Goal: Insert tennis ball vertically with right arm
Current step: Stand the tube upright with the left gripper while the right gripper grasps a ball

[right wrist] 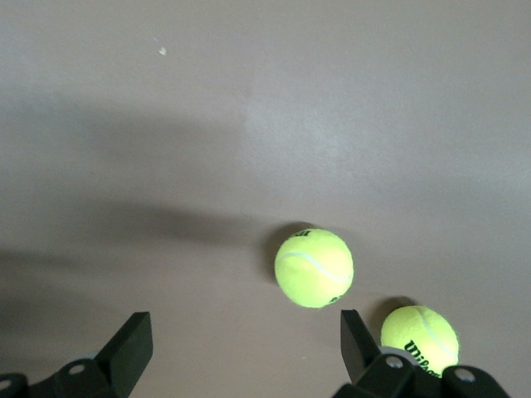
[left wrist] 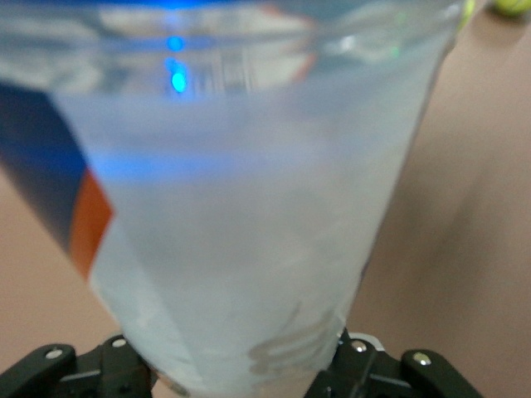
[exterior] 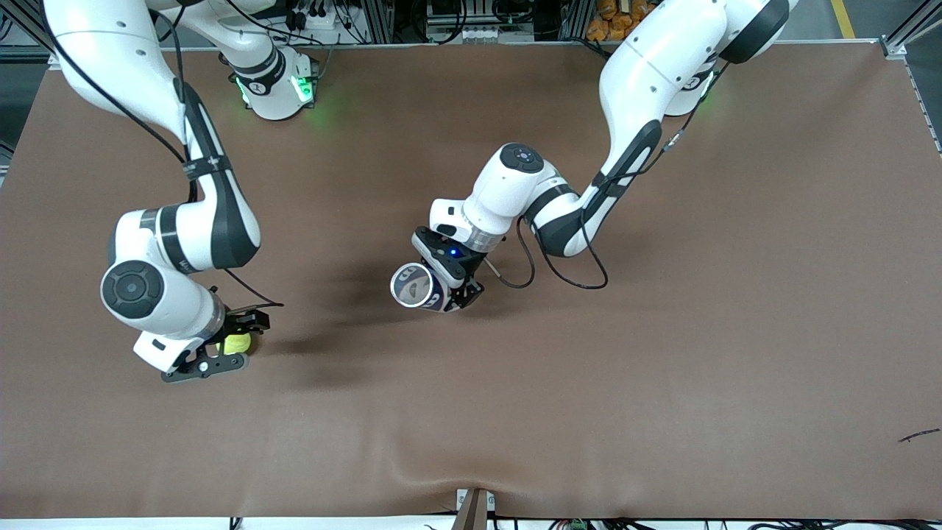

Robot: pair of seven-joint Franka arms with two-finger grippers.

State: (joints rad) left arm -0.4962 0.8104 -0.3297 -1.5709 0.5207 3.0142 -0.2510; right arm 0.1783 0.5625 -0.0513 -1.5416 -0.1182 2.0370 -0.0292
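A yellow-green tennis ball [right wrist: 314,268] lies on the brown table, just ahead of my right gripper [right wrist: 245,348], which is open and high over the table with nothing between its fingers. A second tennis ball [right wrist: 420,337] lies beside one of its fingers [right wrist: 357,336]. In the front view one ball [exterior: 237,343] shows beside the right gripper [exterior: 249,344], toward the right arm's end of the table. My left gripper [exterior: 450,283] is shut on a clear plastic ball can [exterior: 416,285] with a blue and orange label over the table's middle, its open mouth tilted up. The can [left wrist: 241,207] fills the left wrist view above the left gripper [left wrist: 241,377].
The brown table cover [exterior: 662,353] is bare around both arms except for the tennis balls. A black cable [exterior: 567,276] hangs from the left arm's wrist. A small dark scrap [exterior: 918,435] lies near the table's edge at the left arm's end.
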